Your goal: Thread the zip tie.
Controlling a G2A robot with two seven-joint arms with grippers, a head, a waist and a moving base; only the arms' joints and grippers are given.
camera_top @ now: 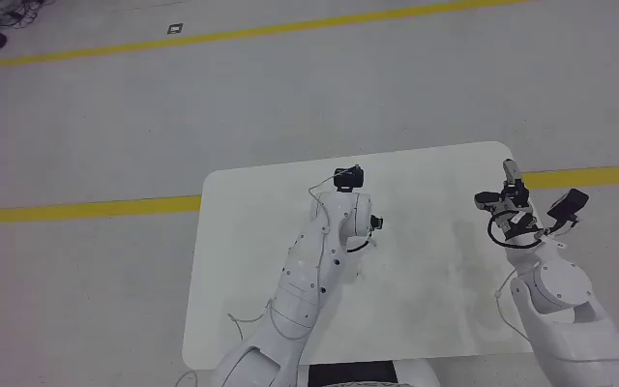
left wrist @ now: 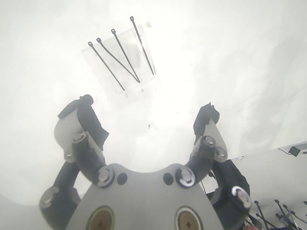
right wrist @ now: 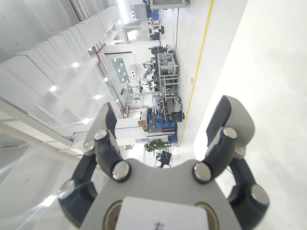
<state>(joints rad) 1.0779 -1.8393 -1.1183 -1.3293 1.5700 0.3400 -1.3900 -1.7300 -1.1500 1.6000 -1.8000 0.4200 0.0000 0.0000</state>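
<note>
Several black zip ties [left wrist: 115, 59] lie side by side on a clear flat sheet [left wrist: 133, 48] on the white table, their heads pointing away from my left gripper. My left gripper [left wrist: 147, 104] hovers above the table just short of the sheet, open, with nothing between its fingers. In the top view the left arm's wrist [camera_top: 346, 179] is over the table's far middle. My right gripper [right wrist: 165, 104] is open and holds nothing, raised and facing out into the room. In the top view it sits at the table's right edge [camera_top: 510, 172].
The white table [camera_top: 426, 290] has rounded corners and bare surface between the two arms. A yellow floor line [camera_top: 97, 208] runs behind it. More black zip ties [left wrist: 275, 211] show beyond the table's edge in the left wrist view.
</note>
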